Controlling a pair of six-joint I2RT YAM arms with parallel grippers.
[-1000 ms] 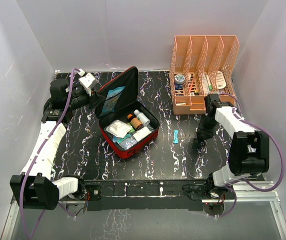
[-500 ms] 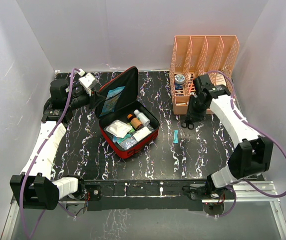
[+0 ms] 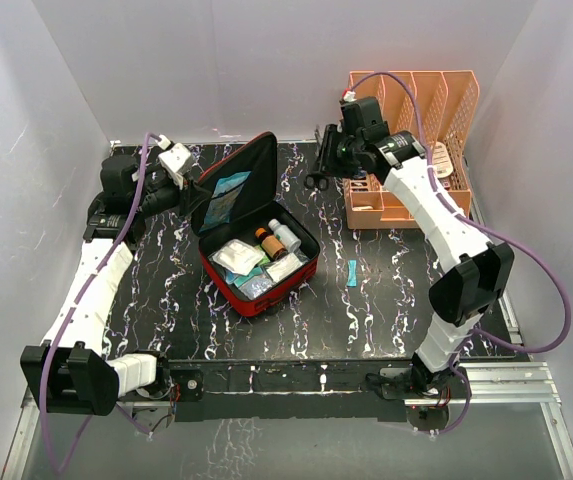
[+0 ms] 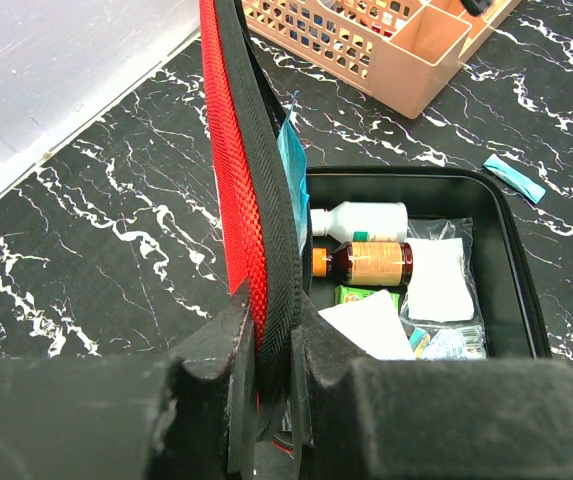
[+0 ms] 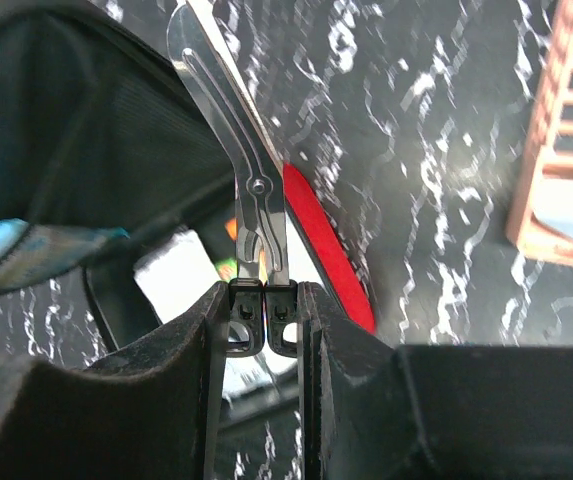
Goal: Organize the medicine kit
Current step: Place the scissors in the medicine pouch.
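Observation:
The medicine kit [image 3: 266, 299] lies open mid-table, a red fabric case with black lining and bottles, packets and pouches inside. Its lid [image 3: 228, 190] stands upright, and my left gripper [image 3: 195, 187] is shut on the lid's edge. In the left wrist view the red and black lid [image 4: 238, 150] runs between the fingers of that gripper [image 4: 272, 352]. A white bottle [image 4: 362, 220] and a brown bottle [image 4: 372, 263] lie in the tray. My right gripper [image 3: 323, 168] hangs high, right of the lid, shut on scissors [image 3: 315, 182]. The right wrist view shows the scissors [image 5: 253, 175] clamped at their black handles in the gripper [image 5: 266, 312].
An orange-pink file rack [image 3: 412, 105] with small supplies stands at the back right, just right of my right wrist. A small blue packet [image 3: 352, 272] lies on the black marbled table right of the kit. White walls close in the back and both sides.
My right arm has swung from the table's right front up and left past the rack, carrying the scissors toward the kit's lid. The left arm has not moved.

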